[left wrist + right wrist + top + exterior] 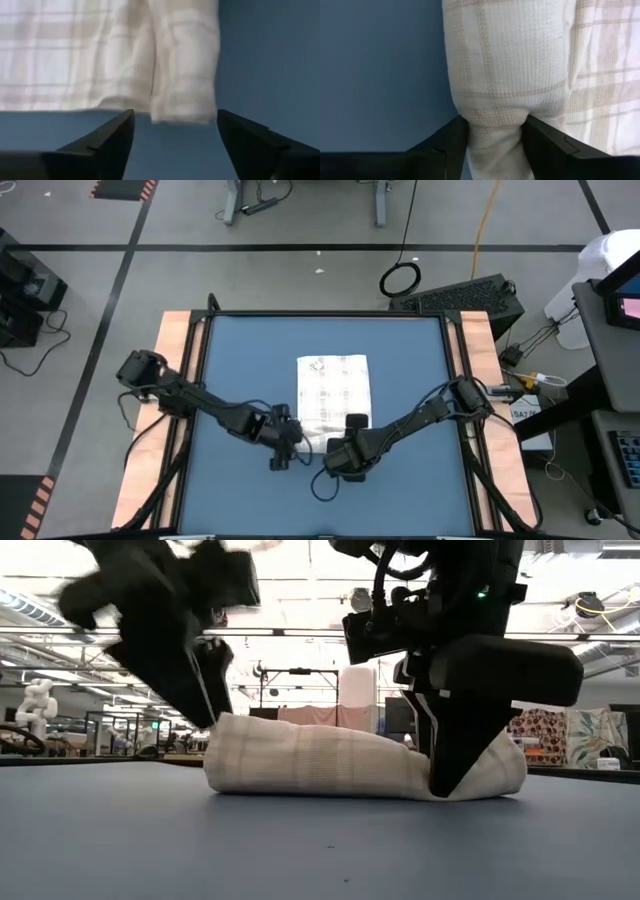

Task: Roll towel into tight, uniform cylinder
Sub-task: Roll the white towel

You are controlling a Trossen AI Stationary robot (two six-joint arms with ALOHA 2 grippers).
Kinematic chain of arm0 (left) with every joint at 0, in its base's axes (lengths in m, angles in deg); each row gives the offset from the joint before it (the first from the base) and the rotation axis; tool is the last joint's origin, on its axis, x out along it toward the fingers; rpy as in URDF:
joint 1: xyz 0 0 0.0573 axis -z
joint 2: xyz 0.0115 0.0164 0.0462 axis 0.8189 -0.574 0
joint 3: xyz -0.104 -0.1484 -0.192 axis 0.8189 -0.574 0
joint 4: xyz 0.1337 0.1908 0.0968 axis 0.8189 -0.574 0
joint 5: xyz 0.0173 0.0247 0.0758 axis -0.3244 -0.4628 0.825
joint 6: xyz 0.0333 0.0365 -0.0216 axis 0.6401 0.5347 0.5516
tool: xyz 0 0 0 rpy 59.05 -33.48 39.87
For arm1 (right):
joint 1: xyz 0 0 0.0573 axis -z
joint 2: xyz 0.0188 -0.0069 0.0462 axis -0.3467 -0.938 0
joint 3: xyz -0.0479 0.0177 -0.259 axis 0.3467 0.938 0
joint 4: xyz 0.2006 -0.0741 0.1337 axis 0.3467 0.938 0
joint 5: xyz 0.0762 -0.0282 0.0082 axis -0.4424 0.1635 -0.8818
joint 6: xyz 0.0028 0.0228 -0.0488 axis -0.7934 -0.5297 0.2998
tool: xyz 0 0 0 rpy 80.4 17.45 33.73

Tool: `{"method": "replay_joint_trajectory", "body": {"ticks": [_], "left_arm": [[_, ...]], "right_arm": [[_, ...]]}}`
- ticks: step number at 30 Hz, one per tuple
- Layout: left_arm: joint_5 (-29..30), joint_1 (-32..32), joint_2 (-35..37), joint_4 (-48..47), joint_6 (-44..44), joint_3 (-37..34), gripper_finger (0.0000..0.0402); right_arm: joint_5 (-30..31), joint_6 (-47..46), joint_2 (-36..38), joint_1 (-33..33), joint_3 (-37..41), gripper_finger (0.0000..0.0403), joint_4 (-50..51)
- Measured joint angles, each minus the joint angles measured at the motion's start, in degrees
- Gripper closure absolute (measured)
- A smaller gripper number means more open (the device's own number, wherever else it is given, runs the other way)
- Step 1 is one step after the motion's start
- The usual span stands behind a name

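Right gripper [492,137] jaws clamp the towel [334,388] roll's end, apparently anchoring it; left gripper [172,135] jaws stand apart, released.

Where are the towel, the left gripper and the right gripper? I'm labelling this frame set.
towel [334,385]: high view, flat unrolled part.
left gripper [172,137]: left wrist view, gap between its open fingertips, off the roll's end.
right gripper [494,137]: right wrist view, between fingertips pinching the roll's end.
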Motion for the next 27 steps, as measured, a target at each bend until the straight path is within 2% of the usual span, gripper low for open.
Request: {"method": "replay_joint_trajectory", "body": {"ticks": [3,5,10,12,20,27], "left_arm": [[3.60,3.78,1.03,1.74,0.73,0.17,0.0090],[8.29,6.90,0.82,4.32,2.39,-0.01,0.0078],[17.18,12.54,-2.10,16.62,6.56,-2.02,0.0054],[18.88,13.72,-3.65,20.83,7.34,-2.76,0.0051],[24.14,13.70,-11.49,20.77,7.12,-3.01,0.0049],[35.44,13.83,-14.08,19.19,5.62,-2.99,0.0049]], "right_arm": [[-0.40,0.40,1.40,0.08,0.14,0.0241,-0.14],[-1.04,0.88,2.33,0.17,0.24,0.0249,-1.10],[-5.49,3.79,4.21,1.72,0.22,0.0264,-2.13],[-8.07,5.35,4.31,2.78,0.22,0.0270,-3.01],[-14.56,9.50,4.39,6.83,0.20,0.0287,-5.52],[-18.71,12.11,4.44,8.45,0.20,0.0289,-6.22]]}}
